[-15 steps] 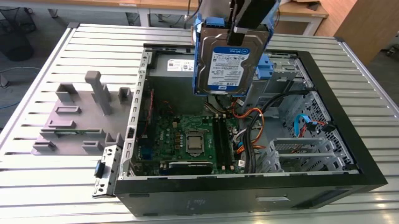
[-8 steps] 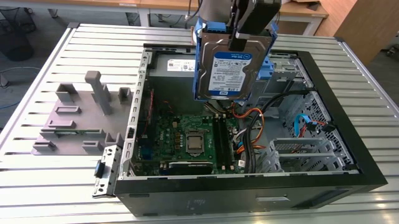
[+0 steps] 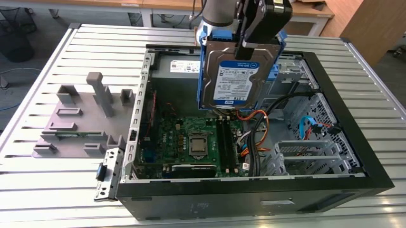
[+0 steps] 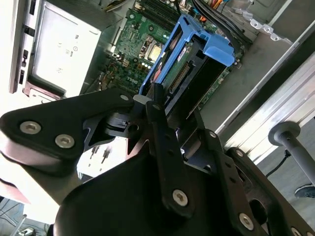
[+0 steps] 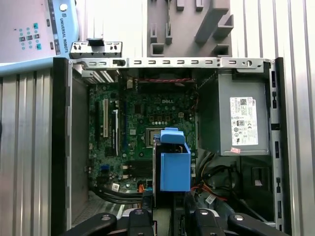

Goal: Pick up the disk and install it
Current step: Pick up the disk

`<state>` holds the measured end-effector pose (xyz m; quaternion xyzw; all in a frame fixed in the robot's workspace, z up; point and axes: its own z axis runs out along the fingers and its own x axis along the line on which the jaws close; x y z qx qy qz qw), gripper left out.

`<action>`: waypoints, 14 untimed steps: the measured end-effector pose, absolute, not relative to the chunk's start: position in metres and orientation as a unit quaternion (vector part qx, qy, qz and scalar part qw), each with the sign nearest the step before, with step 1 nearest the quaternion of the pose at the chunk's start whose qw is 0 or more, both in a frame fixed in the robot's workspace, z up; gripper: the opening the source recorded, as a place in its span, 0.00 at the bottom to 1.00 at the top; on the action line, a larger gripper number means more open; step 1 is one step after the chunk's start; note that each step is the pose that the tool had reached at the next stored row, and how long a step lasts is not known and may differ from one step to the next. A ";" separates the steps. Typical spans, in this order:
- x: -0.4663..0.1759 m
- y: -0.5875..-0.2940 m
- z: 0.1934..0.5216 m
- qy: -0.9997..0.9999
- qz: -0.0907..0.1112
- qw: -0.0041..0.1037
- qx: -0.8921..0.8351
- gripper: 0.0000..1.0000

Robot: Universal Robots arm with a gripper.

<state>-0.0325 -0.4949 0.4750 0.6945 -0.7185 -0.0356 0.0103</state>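
1. A slatted metal tabletop (image 3: 38,190) carries an open computer case (image 3: 254,197).
2. The gripper (image 3: 246,47) has its fingers clamped on the disk (image 3: 229,78), held upright above the motherboard (image 3: 190,142).

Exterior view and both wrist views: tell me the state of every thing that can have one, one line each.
disk: held upright in the air above the open case, not installed.
gripper: shut on the disk.
computer case: lying on its side, side panel off, interior exposed.
power supply: mounted in a corner of the case.
motherboard: mounted on the case floor, no cooler over the processor socket.
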 end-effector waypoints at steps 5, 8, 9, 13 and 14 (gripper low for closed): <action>-0.032 -0.496 0.475 -0.719 -0.035 0.011 0.694 0.35; -0.032 -0.497 0.475 -0.719 -0.035 0.011 0.695 0.35; -0.031 -0.497 0.475 -0.718 -0.035 0.011 0.695 0.35; -0.022 -0.497 0.475 -0.719 -0.035 0.011 0.695 0.35; -0.019 -0.497 0.475 -0.719 -0.035 0.011 0.695 0.35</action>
